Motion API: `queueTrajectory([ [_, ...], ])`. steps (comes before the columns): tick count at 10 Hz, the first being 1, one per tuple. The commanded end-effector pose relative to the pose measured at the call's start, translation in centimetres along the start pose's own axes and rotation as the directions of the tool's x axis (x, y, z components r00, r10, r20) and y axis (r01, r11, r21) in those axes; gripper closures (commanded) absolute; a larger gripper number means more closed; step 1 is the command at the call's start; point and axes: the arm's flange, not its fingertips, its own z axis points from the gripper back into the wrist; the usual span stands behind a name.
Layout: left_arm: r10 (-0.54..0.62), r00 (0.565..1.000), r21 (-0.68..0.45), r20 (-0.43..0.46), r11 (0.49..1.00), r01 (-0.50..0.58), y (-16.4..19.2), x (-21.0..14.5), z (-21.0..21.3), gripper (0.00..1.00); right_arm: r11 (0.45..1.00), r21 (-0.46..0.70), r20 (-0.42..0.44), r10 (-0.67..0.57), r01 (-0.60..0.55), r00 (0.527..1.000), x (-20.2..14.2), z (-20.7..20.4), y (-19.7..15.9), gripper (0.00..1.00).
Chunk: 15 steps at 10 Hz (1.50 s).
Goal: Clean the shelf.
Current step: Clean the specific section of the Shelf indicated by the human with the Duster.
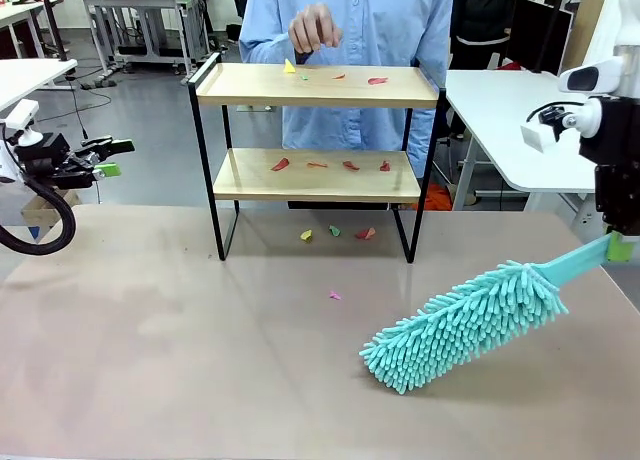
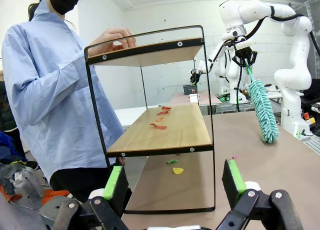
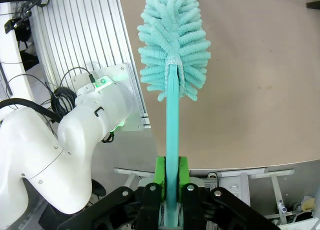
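Mid-counter point(image 1: 150, 360), front view: shelf point(image 1: 315, 85), scraps point(image 1: 377, 80) on both boards, more beneath; hand point(image 1: 313, 27) over top board. Right of shelf, right claw point(image 1: 620, 248) clamped on duster point(image 1: 460, 325). Risk: sweep strikes hand or tips light shelf.
Left wrist: left claw point(image 2: 173, 181) apart, facing shelf end.
Right wrist: duster handle pinched, head over counter.

I see the shelf point(image 1: 250, 84) point(image 2: 175, 132) standing upright toward the far side of the table point(image 1: 150, 360). It has two light wooden boards in a thin black metal frame with looped legs. Small coloured scraps point(image 1: 378, 80) lie scattered on both boards.
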Motion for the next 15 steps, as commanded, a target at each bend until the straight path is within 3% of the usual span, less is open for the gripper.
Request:
queueTrajectory([
  [1,-0.016,1.0,-0.009,-0.012,1.0,0.016,-0.1,0.1,-0.1,0.0,1.0,-0.01,-0.008,0.001,-0.001,1.0,-0.3,0.1,0.1,0.87],
  [4,-0.016,1.0,-0.009,-0.012,1.0,0.016,-0.1,0.1,-0.1,0.0,1.0,-0.023,0.042,-0.013,0.013,0.999,0.8,0.8,1.0,0.87],
  [13,-0.016,1.0,-0.009,-0.012,1.0,0.016,-0.1,0.1,-0.1,0.0,0.999,-0.026,0.07,-0.023,0.024,0.997,1.5,1.6,1.7,0.87],
  [15,-0.016,1.0,-0.009,-0.012,1.0,0.016,-0.1,0.1,-0.1,0.0,0.998,-0.054,0.161,-0.028,0.037,0.987,2.3,3.3,3.7,0.87],
])
